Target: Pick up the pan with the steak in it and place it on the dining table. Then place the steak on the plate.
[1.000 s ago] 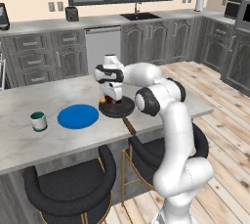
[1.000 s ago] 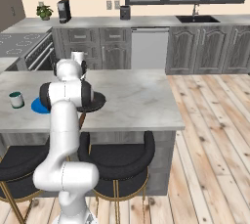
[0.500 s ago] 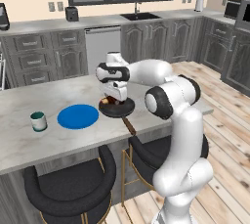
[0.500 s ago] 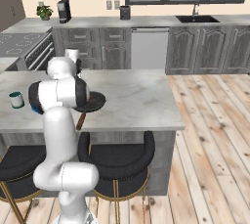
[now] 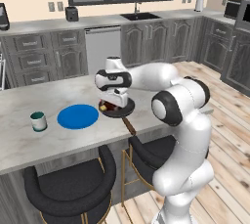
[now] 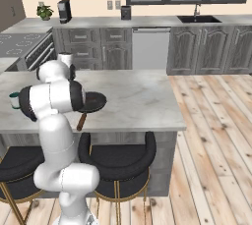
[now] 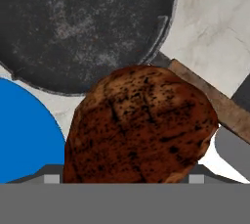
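Gripping steak [image 7: 141, 125] — above pan [image 7: 83, 27]

Black pan [image 5: 118, 112] is sitting on the grey table [image 5: 29, 142], beside the blue plate [image 5: 78, 116]; steak [image 7: 139, 125] is hanging above its rim.

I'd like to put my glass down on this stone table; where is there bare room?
The dining table is bare right of the pan, out to its far end. Crowded is the stretch with the mug, plate, pan and gripper holding the steak.
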{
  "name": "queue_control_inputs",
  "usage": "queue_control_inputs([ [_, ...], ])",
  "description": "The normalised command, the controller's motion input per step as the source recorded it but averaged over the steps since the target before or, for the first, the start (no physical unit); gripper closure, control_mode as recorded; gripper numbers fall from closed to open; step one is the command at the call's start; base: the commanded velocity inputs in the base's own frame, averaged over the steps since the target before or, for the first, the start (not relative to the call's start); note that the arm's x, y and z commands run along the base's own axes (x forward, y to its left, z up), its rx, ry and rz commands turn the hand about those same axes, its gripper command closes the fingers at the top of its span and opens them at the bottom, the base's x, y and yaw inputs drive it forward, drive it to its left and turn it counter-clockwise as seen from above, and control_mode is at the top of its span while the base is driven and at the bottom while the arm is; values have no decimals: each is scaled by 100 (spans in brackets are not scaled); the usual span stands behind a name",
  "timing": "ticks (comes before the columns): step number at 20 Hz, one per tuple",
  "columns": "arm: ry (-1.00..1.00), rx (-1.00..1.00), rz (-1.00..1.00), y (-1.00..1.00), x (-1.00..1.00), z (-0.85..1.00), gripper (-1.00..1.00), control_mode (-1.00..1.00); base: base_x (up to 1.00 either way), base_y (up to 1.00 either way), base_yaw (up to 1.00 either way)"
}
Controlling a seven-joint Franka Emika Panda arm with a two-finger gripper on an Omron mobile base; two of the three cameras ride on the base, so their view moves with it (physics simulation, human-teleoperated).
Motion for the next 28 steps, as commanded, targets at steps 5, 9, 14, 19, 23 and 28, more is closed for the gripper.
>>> queue_control_inputs([
  [5,0,0,17,53,4,23,100,-100,0,0,0],
  [9,0,0,12,59,17,23,100,-100,0,0,0],
  [14,0,0,9,56,20,4,100,-100,0,0,0],
  [19,0,-2,7,48,24,0,100,-100,0,0,0],
  [23,-3,-6,1,28,26,-9,100,-100,0,0,0],
  [28,-2,-9,0,14,24,-19,100,-100,0,0,0],
])
